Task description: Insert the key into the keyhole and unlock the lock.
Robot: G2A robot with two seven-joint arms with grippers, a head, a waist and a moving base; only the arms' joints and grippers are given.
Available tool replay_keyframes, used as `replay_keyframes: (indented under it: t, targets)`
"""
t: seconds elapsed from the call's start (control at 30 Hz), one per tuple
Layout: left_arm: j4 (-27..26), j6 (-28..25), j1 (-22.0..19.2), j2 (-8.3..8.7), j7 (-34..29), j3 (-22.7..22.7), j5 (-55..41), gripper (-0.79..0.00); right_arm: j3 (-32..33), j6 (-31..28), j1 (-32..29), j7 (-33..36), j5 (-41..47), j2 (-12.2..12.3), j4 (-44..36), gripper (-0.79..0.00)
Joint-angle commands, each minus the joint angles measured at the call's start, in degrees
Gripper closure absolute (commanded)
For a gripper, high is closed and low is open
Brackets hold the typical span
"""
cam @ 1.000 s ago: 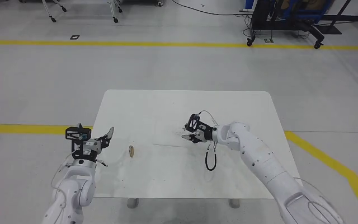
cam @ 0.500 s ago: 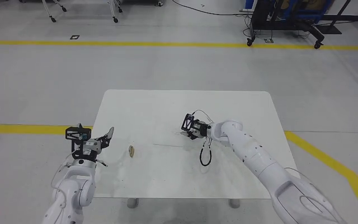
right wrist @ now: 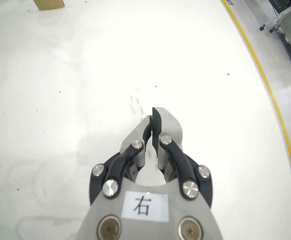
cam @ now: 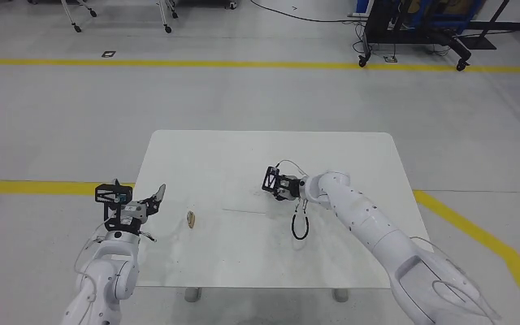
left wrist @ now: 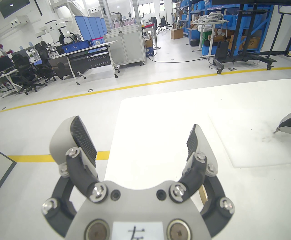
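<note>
A small brass lock [cam: 191,218] lies on the white table [cam: 244,154] near its left edge; it also shows as the lock [right wrist: 48,4] and, past a finger link, the lock [left wrist: 203,195]. My left gripper [cam: 154,197] hovers open just left of the lock, with nothing between its ribbed pads [left wrist: 83,138]. My right gripper [cam: 269,184] sits low over the table's middle, well right of the lock, with its fingers [right wrist: 156,121] pressed together. In the left wrist view a thin metal tip, apparently the key [left wrist: 276,131], pokes from the right gripper [left wrist: 284,124] onto the table.
A black cable loop [cam: 300,225] hangs from my right forearm onto the table. A thin white mat [left wrist: 250,145] covers the right part of the tabletop. A yellow floor line [cam: 49,187] runs past both sides of the table.
My right gripper has shifted a little left and away from me across the table's middle, closing as it went, and the cable loop swung with it. The left arm and the lock have not moved.
</note>
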Motion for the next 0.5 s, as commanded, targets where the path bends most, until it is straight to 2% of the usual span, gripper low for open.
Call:
replay_keyframes:
  t: [0.0,0.27,0.37,0.47]
  targets:
    - [0.00,0.00,0.00,0.00,0.00,0.00,0.00,-0.785,0.26,-0.47,-0.07,-0.83,-0.51,0.23,-0.57,0.000]
    - [0.00,0.00,0.00,0.00,0.00,0.00,0.00,-0.785,4.81,-2.16,-1.54,-5.57,0.16,2.47,-3.85,0.000]
    - [0.00,0.00,0.00,0.00,0.00,0.00,0.00,-0.785,8.88,-5.41,-3.14,-8.18,4.41,3.92,-4.34,0.000]
    - [0.00,0.00,0.00,0.00,0.00,0.00,0.00,-0.785,14.08,-9.98,-5.60,-10.22,12.24,5.41,-3.86,0.000]
